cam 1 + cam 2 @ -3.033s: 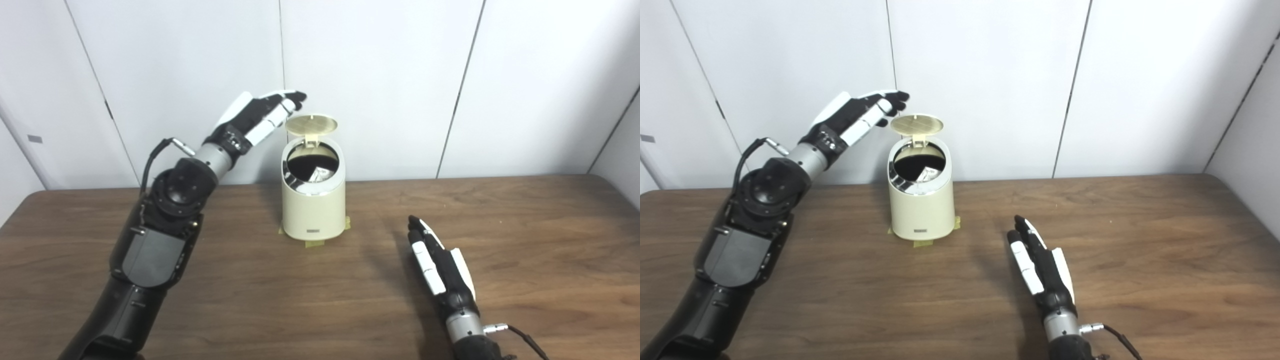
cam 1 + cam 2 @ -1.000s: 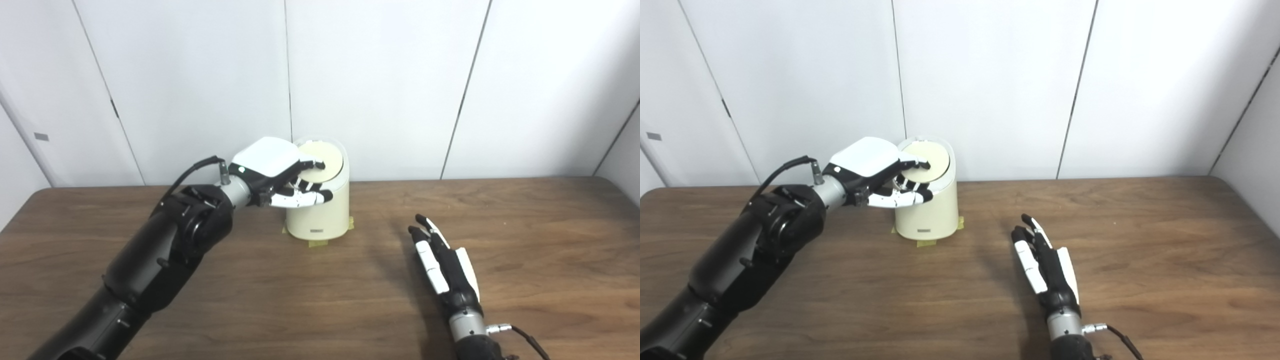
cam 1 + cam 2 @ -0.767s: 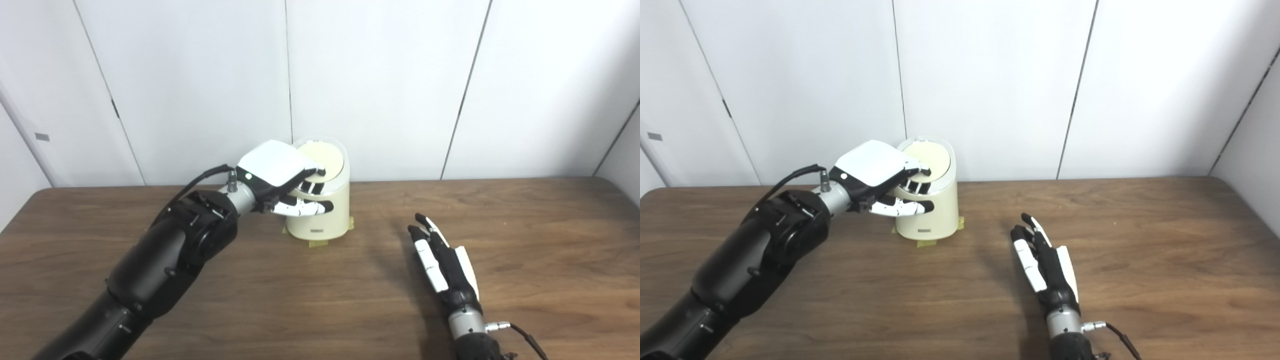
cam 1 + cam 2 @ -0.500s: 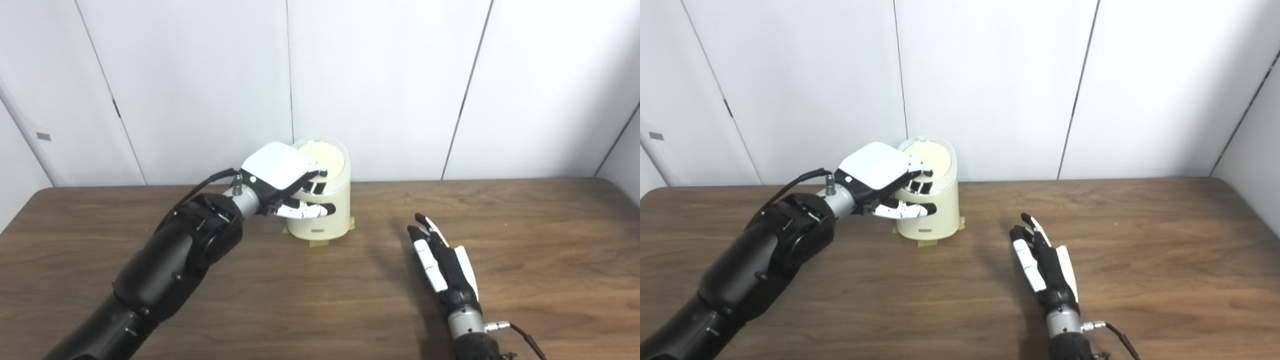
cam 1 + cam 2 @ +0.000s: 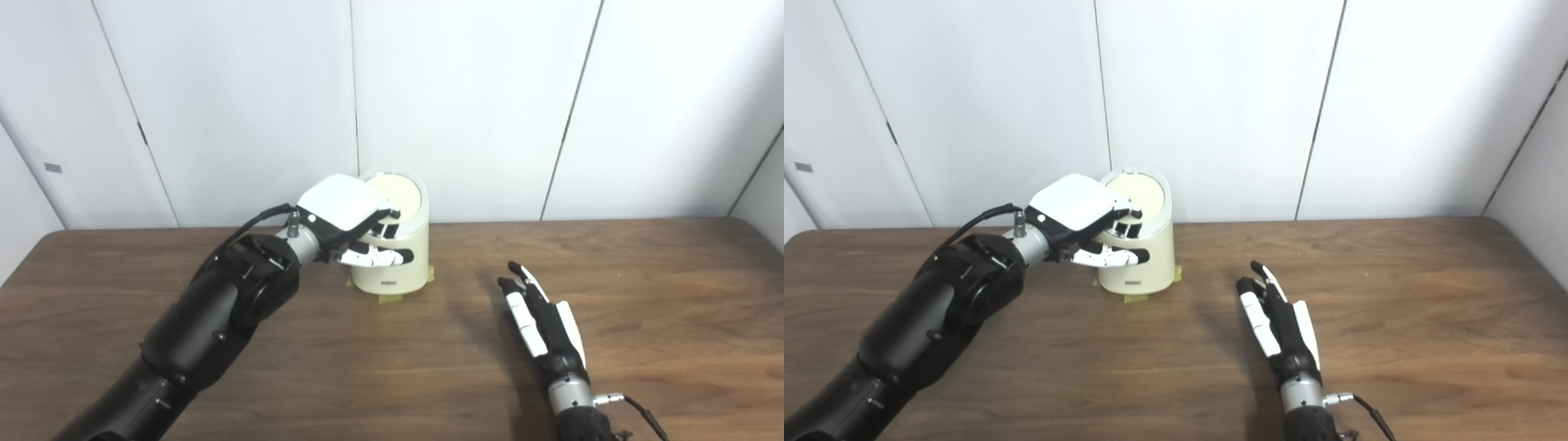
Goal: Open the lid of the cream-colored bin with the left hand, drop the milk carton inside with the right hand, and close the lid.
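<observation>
White-shelled left hand (image 5: 343,211) draped loosely over lid (image 5: 398,193), holding nothing, on cream-colored bin (image 5: 392,269) near desk (image 5: 643,263) back edge: probably stiff, light plastic, best pressed at lid rim; right hand (image 5: 542,321) open, empty.

We saw the cream-colored bin (image 5: 392,257) standing on the bench (image 5: 643,275) near the back wall, its lid (image 5: 401,191) down. Our left hand (image 5: 346,217) lay palm-down against the bin's left upper edge, fingers (image 5: 386,213) curled onto the lid's rim. Our right hand (image 5: 542,318) hovered open above the bench, fingers together, well apart from the bin.
</observation>
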`<control>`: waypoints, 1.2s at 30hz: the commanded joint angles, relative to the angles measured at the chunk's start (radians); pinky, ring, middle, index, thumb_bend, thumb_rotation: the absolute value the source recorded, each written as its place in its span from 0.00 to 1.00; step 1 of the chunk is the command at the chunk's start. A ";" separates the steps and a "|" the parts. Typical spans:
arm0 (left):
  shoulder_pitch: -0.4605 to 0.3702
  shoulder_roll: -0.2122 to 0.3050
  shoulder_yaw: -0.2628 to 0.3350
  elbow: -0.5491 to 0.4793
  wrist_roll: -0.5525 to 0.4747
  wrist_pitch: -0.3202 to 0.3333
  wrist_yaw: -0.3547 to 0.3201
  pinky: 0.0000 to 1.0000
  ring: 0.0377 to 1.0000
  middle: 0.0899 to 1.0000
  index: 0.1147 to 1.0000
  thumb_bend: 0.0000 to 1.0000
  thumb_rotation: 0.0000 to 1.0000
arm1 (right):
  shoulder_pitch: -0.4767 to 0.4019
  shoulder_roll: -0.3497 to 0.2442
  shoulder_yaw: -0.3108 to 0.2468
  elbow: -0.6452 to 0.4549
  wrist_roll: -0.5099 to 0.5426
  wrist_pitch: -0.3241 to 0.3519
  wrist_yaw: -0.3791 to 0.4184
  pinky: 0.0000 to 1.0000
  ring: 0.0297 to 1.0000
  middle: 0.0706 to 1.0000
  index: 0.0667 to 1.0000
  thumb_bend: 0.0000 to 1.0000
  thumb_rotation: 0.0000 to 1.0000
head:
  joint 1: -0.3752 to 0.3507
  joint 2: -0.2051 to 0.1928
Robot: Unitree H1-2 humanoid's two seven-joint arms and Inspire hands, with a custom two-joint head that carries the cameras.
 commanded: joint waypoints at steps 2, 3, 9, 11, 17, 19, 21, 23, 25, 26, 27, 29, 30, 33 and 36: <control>0.011 0.007 -0.002 -0.020 -0.030 -0.005 -0.064 0.85 0.86 0.85 0.81 0.62 1.00 | -0.028 0.003 -0.008 -0.033 0.006 -0.012 -0.006 0.92 0.88 0.82 0.92 0.51 1.00 | 0.000 0.002; 0.013 0.005 0.004 -0.026 -0.038 -0.005 -0.061 0.84 0.86 0.86 0.82 0.62 1.00 | -0.028 0.003 -0.009 -0.034 0.006 -0.011 -0.005 0.90 0.88 0.82 0.92 0.51 1.00 | -0.002 0.000; 0.047 -0.025 0.085 -0.073 -0.136 0.017 -0.009 0.82 0.85 0.84 0.83 0.58 0.99 | -0.026 0.004 -0.013 -0.042 0.025 -0.009 0.003 0.90 0.88 0.83 0.92 0.51 1.00 | -0.006 0.001; 0.057 -0.036 0.121 -0.095 -0.168 0.031 0.001 0.81 0.85 0.84 0.84 0.56 0.97 | -0.027 0.004 -0.013 -0.043 0.025 -0.008 0.004 0.87 0.87 0.83 0.92 0.51 1.00 | -0.006 0.001; 0.099 -0.080 0.228 -0.156 -0.246 0.083 0.063 0.82 0.87 0.87 0.87 0.54 0.96 | -0.021 0.009 -0.017 -0.063 0.046 -0.002 0.012 0.82 0.86 0.83 0.91 0.50 1.00 | -0.006 -0.001; 0.133 -0.115 0.274 -0.169 -0.289 0.102 0.100 0.77 0.86 0.88 0.88 0.52 0.93 | -0.020 0.009 -0.015 -0.071 0.050 -0.001 0.015 0.81 0.86 0.83 0.91 0.50 1.00 | -0.008 0.000; 0.166 -0.148 0.311 -0.185 -0.330 0.127 0.126 0.75 0.87 0.90 0.90 0.51 0.94 | -0.019 0.009 -0.012 -0.079 0.051 0.000 0.017 0.81 0.86 0.83 0.91 0.50 1.00 | -0.011 0.001; 0.197 -0.177 0.342 -0.211 -0.363 0.168 0.143 0.77 0.88 0.92 0.91 0.50 0.96 | -0.016 0.009 -0.011 -0.091 0.054 0.003 0.020 0.81 0.85 0.82 0.90 0.50 1.00 | -0.010 0.002; 0.231 -0.208 0.379 -0.232 -0.403 0.200 0.171 0.79 0.89 0.93 0.92 0.48 0.96 | -0.012 0.008 -0.009 -0.108 0.055 0.011 0.025 0.80 0.85 0.82 0.90 0.50 1.00 | -0.008 0.002; 0.249 -0.225 0.401 -0.237 -0.439 0.209 0.186 0.81 0.89 0.93 0.93 0.47 0.95 | -0.011 0.007 -0.009 -0.120 0.054 0.019 0.027 0.79 0.85 0.82 0.89 0.50 1.00 | -0.007 0.003; 0.265 -0.238 0.420 -0.237 -0.473 0.211 0.198 0.83 0.90 0.94 0.95 0.46 0.94 | -0.010 0.006 -0.009 -0.129 0.052 0.025 0.029 0.79 0.85 0.82 0.89 0.50 1.00 | -0.007 0.004; 0.299 -0.251 0.441 -0.228 -0.525 0.194 0.220 0.86 0.92 0.95 0.98 0.44 0.96 | -0.009 0.007 -0.013 -0.145 0.057 0.036 0.034 0.79 0.85 0.82 0.89 0.50 1.00 | -0.008 0.005; 0.315 -0.254 0.445 -0.224 -0.538 0.186 0.231 0.86 0.92 0.95 0.98 0.44 0.98 | -0.009 0.007 -0.015 -0.149 0.061 0.037 0.036 0.78 0.85 0.82 0.88 0.50 1.00 | -0.008 0.005; 0.366 -0.268 0.448 -0.231 -0.574 0.202 0.255 0.87 0.93 0.95 0.97 0.46 0.99 | -0.006 0.005 -0.017 -0.158 0.069 0.032 0.040 0.78 0.85 0.82 0.88 0.50 1.00 | -0.010 0.006; 0.424 -0.282 0.448 -0.235 -0.606 0.198 0.283 0.89 0.93 0.94 0.96 0.43 1.00 | -0.001 0.010 -0.018 -0.171 0.085 0.036 0.044 0.76 0.84 0.82 0.88 0.49 1.00 | -0.012 0.006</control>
